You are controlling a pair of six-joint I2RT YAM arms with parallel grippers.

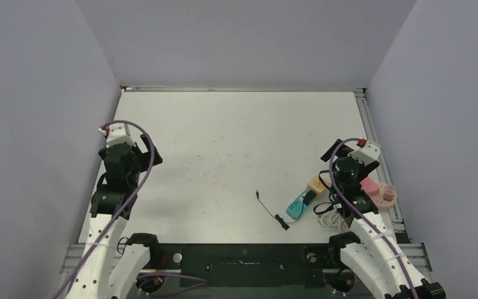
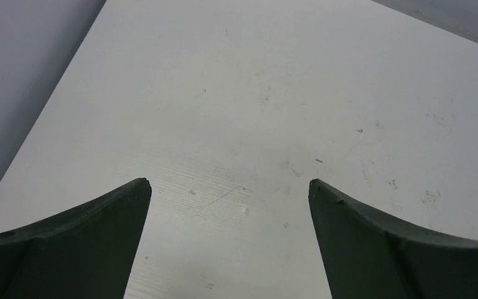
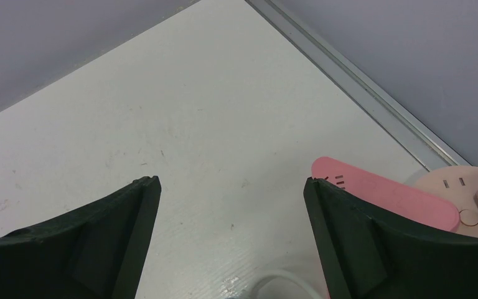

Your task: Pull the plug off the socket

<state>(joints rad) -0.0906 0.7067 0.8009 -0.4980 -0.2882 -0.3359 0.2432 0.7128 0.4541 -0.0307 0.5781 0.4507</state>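
A teal socket strip (image 1: 295,207) lies on the table near the right arm, with a black plug (image 1: 309,197) seated in its far end. A thin black cable (image 1: 271,210) trails left from it. My right gripper (image 1: 350,157) is open and empty, above and to the right of the plug; in the right wrist view (image 3: 231,187) the plug and teal strip are out of view. My left gripper (image 1: 138,156) is open and empty at the far left; the left wrist view (image 2: 229,187) shows only bare table between its fingers.
A tan block (image 1: 315,184) sits just behind the plug. A pink socket strip (image 1: 370,185) (image 3: 386,196) and a round beige socket (image 1: 386,194) (image 3: 460,193) lie by the right rail (image 3: 361,87). A coiled white cable (image 1: 330,218) (image 3: 280,280) lies under the right arm.
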